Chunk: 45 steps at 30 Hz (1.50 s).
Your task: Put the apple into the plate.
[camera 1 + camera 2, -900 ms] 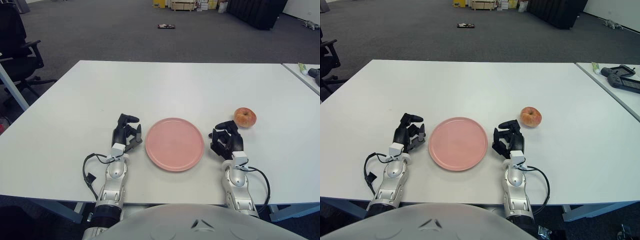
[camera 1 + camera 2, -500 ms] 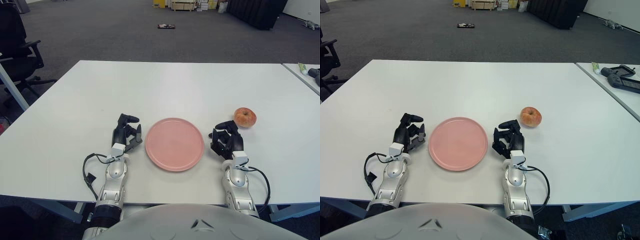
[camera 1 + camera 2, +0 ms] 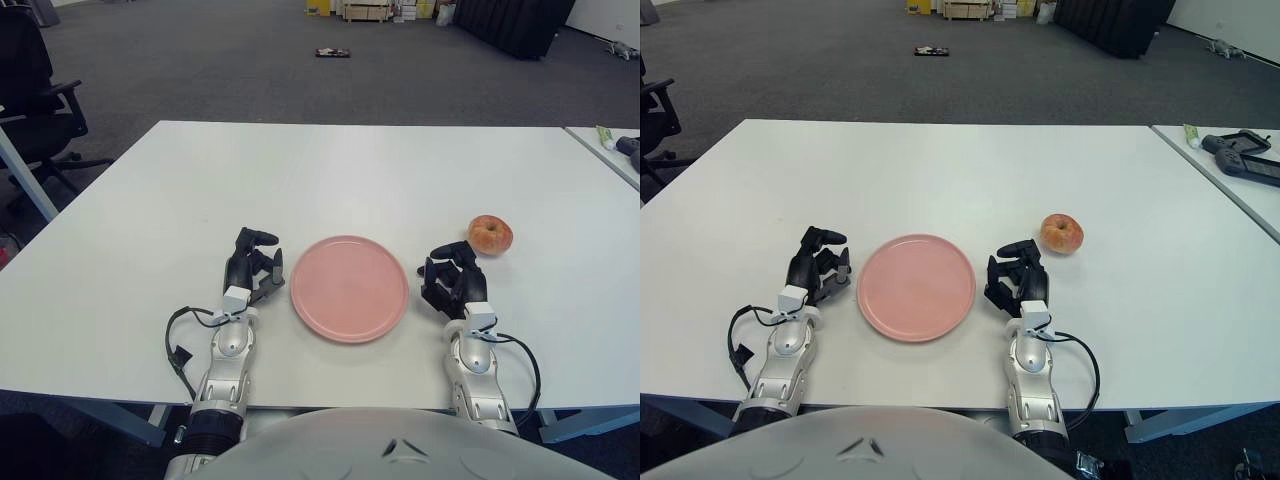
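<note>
Left eye view shows no legible writing: apple (image 3: 490, 235) at two o'clock from the pink plate (image 3: 349, 288), flanked by the curled, empty left hand (image 3: 251, 272) and right hand (image 3: 452, 281).

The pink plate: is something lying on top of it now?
Nothing lies on the pink plate; its whole surface shows. The apple sits on the table, beyond the right hand. The left hand shows beside the plate's left edge.

Matt pink plate (image 3: 349, 288) on a smooth white table (image 3: 350, 180); apple (image 3: 491, 235) skin faintly glossy.
</note>
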Available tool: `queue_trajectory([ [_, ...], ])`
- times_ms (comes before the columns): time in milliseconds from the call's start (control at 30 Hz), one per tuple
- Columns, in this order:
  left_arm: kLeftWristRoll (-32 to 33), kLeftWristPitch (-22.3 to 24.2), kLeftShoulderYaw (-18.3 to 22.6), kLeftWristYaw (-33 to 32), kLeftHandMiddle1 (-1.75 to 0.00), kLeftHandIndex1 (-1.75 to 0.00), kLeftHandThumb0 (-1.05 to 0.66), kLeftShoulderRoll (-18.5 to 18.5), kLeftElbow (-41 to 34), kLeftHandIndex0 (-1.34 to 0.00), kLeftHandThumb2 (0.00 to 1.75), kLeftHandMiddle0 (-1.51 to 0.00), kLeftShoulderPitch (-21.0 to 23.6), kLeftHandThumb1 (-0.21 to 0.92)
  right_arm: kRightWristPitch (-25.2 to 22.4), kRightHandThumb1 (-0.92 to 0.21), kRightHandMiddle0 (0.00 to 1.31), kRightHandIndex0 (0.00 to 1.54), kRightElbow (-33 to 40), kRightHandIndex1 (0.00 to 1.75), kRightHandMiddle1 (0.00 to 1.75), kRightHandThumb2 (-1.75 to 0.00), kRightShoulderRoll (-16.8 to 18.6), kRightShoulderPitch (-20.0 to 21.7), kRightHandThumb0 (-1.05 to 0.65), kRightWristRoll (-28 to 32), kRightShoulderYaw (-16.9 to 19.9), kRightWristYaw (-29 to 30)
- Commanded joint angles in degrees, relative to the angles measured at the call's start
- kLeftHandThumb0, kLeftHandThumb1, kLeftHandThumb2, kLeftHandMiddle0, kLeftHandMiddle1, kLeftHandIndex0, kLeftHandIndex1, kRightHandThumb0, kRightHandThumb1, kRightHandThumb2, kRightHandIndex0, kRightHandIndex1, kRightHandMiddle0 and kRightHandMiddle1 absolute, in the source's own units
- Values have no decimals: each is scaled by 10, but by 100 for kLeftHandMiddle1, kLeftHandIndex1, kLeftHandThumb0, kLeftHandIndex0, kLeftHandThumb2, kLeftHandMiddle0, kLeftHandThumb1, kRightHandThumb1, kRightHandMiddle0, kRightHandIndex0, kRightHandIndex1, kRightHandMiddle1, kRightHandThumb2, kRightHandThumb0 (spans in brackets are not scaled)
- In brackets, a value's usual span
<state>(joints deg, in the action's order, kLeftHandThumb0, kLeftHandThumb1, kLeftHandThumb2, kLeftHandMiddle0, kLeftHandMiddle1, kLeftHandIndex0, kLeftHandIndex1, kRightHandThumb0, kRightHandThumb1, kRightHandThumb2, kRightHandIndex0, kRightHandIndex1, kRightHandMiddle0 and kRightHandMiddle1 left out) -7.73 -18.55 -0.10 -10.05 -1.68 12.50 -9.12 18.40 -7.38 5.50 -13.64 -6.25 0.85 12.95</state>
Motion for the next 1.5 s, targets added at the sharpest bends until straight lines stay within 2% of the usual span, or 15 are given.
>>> queue_trajectory([
  [0, -4, 5, 0, -2, -175, -175, -40, 3, 10, -39, 96, -78, 1, 61, -2, -65, 36, 61, -9, 132, 175, -91, -3, -1, -39, -8, 3, 6],
  [167, -5, 5, 0, -3, -175, -175, -40, 3, 10, -39, 95, -79, 1, 61, 23, -69, 34, 59, -19, 131, 175, -85, -10, 5, -38, -42, 1, 34],
  [300, -6, 5, 0, -4, -175, -175, -40, 3, 10, -39, 95, -79, 0, 61, 61, -83, 25, 54, -23, 128, 175, -65, -16, 7, -36, -78, -6, 59],
  [367, -6, 4, 0, -5, -175, -175, -40, 3, 10, -39, 95, -79, 0, 61, 96, -87, 22, 51, -39, 126, 175, -59, -24, 10, -36, -97, -7, 74],
  [433, -7, 5, 0, -7, -175, -175, -40, 2, 10, -39, 95, -79, 0, 61, 145, -90, 20, 43, -51, 119, 175, -56, -33, 14, -35, -120, -9, 95],
  [600, -8, 5, 1, -8, -175, -175, -40, 1, 10, -39, 95, -79, -1, 61, 203, -92, 18, 22, -75, 103, 175, -54, -50, 22, -35, -159, -13, 135],
  [633, -8, 5, 1, -8, -175, -175, -40, 1, 10, -39, 95, -79, -1, 61, 210, -90, 12, 15, -79, 96, 153, -62, -54, 24, -44, -172, -13, 145],
  [667, -8, 5, 1, -8, -175, -175, -40, 1, 10, -39, 95, -79, -1, 61, 209, -90, 9, 13, -78, 93, 145, -65, -59, 25, -48, -197, -14, 163],
  [733, -9, 7, 1, -9, -175, -175, -40, 1, 10, -39, 95, -79, -1, 61, 201, -87, 4, 5, -76, 68, 113, -71, -71, 29, -59, -250, -15, 204],
  [833, -10, 7, 1, -8, -175, -175, -40, 0, 9, -39, 96, -79, -1, 61, 177, -87, 1, 2, -75, 40, 89, -68, -82, 35, -68, -305, -18, 252],
  [900, -10, 6, 1, -8, -175, -175, -40, 1, 9, -39, 96, -79, -2, 60, 167, -86, 1, 1, -74, 26, 78, -65, -85, 36, -73, -320, -21, 268],
  [1000, -11, 4, 1, -8, -175, -175, -40, 0, 9, -40, 96, -79, -2, 60, 145, -85, 0, 0, -69, 11, 63, -60, -90, 35, -79, -338, -25, 280],
  [1233, -12, 3, 0, -11, -175, -175, -40, 0, 9, -40, 97, -80, -2, 60, 106, -81, 0, 0, -54, 1, 19, -48, -109, 30, -88, -348, -35, 281],
  [1367, -13, 3, -1, -12, -175, -175, -40, 1, 10, -40, 97, -80, -2, 59, 82, -78, 0, 0, -47, 0, 5, -44, -114, 30, -91, -352, -40, 284],
  [1467, -12, 3, -2, -11, -175, -175, -40, 1, 10, -40, 97, -80, -2, 59, 70, -77, 0, 0, -42, 0, 2, -43, -117, 30, -92, -352, -43, 284],
])
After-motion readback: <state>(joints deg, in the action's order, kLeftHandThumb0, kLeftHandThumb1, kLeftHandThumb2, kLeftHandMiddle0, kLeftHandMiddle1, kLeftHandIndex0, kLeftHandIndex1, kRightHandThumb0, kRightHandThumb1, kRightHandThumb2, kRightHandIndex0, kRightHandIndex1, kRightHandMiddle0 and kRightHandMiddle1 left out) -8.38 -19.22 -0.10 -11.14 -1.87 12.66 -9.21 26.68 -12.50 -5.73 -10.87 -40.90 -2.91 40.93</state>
